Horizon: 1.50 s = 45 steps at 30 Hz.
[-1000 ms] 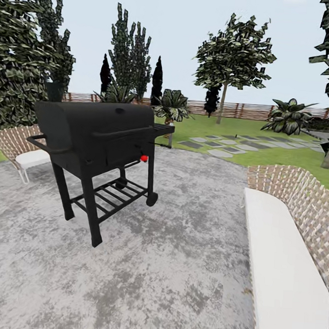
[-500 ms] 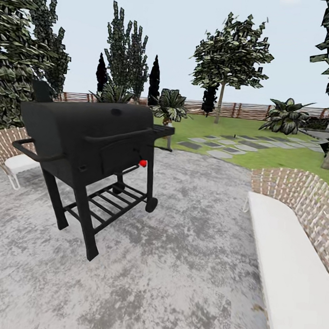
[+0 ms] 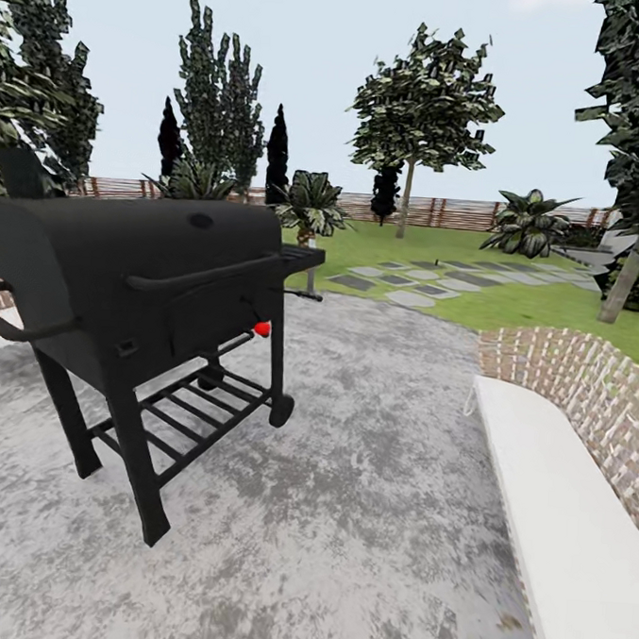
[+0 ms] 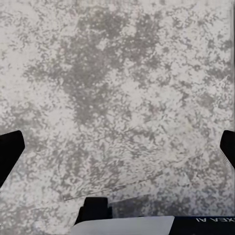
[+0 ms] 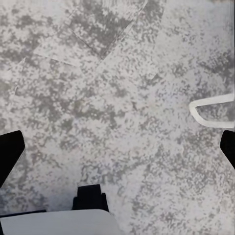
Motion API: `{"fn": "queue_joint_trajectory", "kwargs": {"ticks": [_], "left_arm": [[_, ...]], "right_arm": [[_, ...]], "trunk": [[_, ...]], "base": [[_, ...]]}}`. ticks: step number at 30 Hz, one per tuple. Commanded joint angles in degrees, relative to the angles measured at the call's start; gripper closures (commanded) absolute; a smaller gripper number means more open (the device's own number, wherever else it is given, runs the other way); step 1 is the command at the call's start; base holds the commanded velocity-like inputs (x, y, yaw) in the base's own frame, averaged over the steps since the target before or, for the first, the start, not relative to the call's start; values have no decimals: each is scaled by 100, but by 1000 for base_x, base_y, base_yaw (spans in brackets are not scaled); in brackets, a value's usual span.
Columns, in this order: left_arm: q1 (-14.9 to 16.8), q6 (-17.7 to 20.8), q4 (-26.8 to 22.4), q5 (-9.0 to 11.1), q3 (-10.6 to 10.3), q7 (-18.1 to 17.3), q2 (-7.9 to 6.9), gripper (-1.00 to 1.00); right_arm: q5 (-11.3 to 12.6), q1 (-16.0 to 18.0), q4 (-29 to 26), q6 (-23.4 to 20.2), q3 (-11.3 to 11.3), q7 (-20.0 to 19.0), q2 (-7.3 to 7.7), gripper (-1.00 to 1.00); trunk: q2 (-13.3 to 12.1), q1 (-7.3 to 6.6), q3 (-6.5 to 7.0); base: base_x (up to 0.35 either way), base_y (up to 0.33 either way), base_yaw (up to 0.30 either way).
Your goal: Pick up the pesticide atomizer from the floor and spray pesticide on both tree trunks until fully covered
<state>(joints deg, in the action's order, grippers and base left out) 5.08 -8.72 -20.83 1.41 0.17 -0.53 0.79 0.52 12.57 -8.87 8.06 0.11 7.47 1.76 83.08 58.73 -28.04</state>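
Ahead of me across the grey mottled patio [image 3: 348,473] spread the garden [image 3: 510,303] lawn, closed off by a slatted wooden fence [image 3: 449,212]. One of the trees [image 3: 423,99] stood far off at the fence, its thin trunk [image 3: 403,200] upright; I judged that way my heading. I could not find the pesticide atomizer, so I could not say which arm lay nearer it. A black grill [image 3: 142,290] loomed near on my left, a white seat with a woven back [image 3: 556,476] on my right. Both wrist views looked down at bare paving; the left end effector [image 4: 117,147] and right end effector [image 5: 117,147] were spread apart, holding nothing.
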Motion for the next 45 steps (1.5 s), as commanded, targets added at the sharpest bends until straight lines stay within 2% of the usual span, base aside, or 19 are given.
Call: {"fn": "queue_joint_trajectory", "kwargs": {"ticks": [1, 24, 45], "left_arm": [[1, 1, 0, 0, 0, 0, 0, -100], [1, -2, 0, 0, -9, 0, 0, -100], [-3, 2, 0, 0, -3, 0, 0, -100]], "right_arm": [[0, 0, 0, 1, -1, 0, 0, -100], [1, 0, 1, 3, -1, 0, 0, -100], [1, 1, 8, 3, -2, 0, -7, -100]], "trunk": [[0, 0, 0], [0, 0, 0], [0, 0, 0]], "base": [[338, 125, -287], [336, 27, -290], [349, 0, -80]]}}
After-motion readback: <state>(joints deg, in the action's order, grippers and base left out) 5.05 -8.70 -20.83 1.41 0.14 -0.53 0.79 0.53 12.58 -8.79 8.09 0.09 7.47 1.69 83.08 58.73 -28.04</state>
